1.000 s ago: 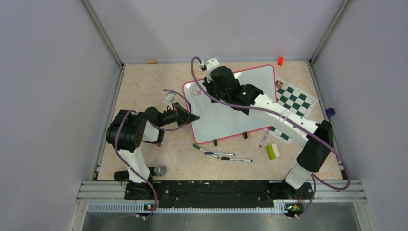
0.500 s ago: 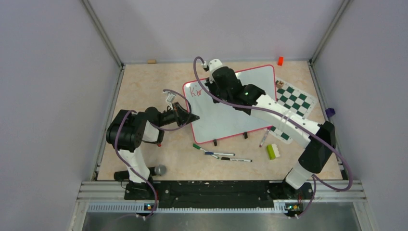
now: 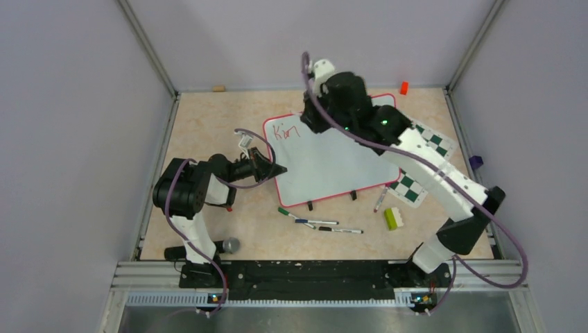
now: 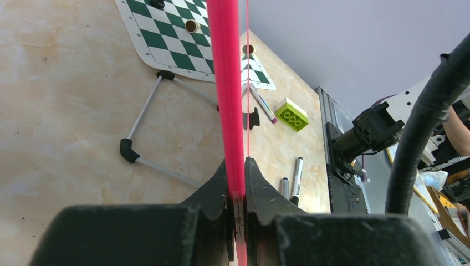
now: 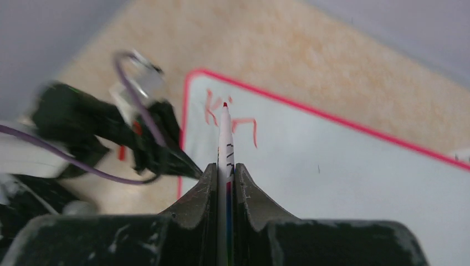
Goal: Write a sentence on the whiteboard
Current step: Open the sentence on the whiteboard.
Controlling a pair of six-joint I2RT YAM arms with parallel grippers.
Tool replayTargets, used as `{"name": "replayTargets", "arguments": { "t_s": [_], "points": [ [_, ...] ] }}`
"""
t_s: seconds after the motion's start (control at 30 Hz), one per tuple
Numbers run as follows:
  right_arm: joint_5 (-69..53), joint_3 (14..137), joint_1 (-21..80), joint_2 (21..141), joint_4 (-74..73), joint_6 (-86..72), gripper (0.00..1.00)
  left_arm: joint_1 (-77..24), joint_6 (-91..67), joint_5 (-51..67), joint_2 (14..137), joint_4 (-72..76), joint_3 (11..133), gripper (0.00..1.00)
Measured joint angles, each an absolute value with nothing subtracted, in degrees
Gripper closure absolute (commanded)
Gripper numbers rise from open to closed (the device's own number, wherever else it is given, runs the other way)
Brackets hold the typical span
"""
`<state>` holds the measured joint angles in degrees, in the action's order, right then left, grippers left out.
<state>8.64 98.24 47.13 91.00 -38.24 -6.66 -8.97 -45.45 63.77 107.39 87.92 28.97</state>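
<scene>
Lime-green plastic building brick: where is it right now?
The lime-green plastic building brick lies on the right side in the top view, just nearer the arm bases than the green-and-white checkered chess mat, next to a loose white pen.

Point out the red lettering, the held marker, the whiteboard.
red lettering (image 3: 286, 132), top external view, middle letter.
marker (image 5: 225, 145), right wrist view, white barrel.
whiteboard (image 4: 228, 83), left wrist view, red frame edge.
</scene>
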Motion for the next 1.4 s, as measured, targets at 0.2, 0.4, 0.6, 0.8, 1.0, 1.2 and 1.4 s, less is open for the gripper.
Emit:
{"name": "replayTargets", "arguments": {
  "t_s": [0.2,0.4,0.6,0.8,1.0,1.2,1.4],
  "points": [
    [1.7,113.4,47.0,77.1,-34.7,-10.3,0.97,-8.3,-45.5,63.8,107.4,87.9,28.5,1.0],
    [2.2,133.8,47.0,65.8,-47.1,-10.1,1.0,-8.3,-45.5,63.5,106.9,88.3,27.7,1.0],
    [-0.2,115.7,47.0,53.8,-52.3,-12.2,1.0,-8.1,-45.4,63.6,106.7,88.3,27.5,1.0],
    [-1.7,77.5,47.0,43.7,-45.5,-17.0,1.0,-8.0,-45.6,63.7,106.6,88.3,27.5,1.0],
    [-3.1,65.4,47.0,37.6,-40.1,-18.2,1.0,-7.8,-44.8,64.9,105.9,84.4,29.4,1.0],
    [-5.6,64.3,47.0,34.7,-31.9,-17.3,1.0,-7.7,-39.0,65.4,101.6,73.0,30.8,1.0],
    [-6.1,62.1,47.0,36.2,-30.3,-15.0,1.0,-7.7,-32.5,65.1,97.2,61.1,31.3,1.0]
  ]
}}
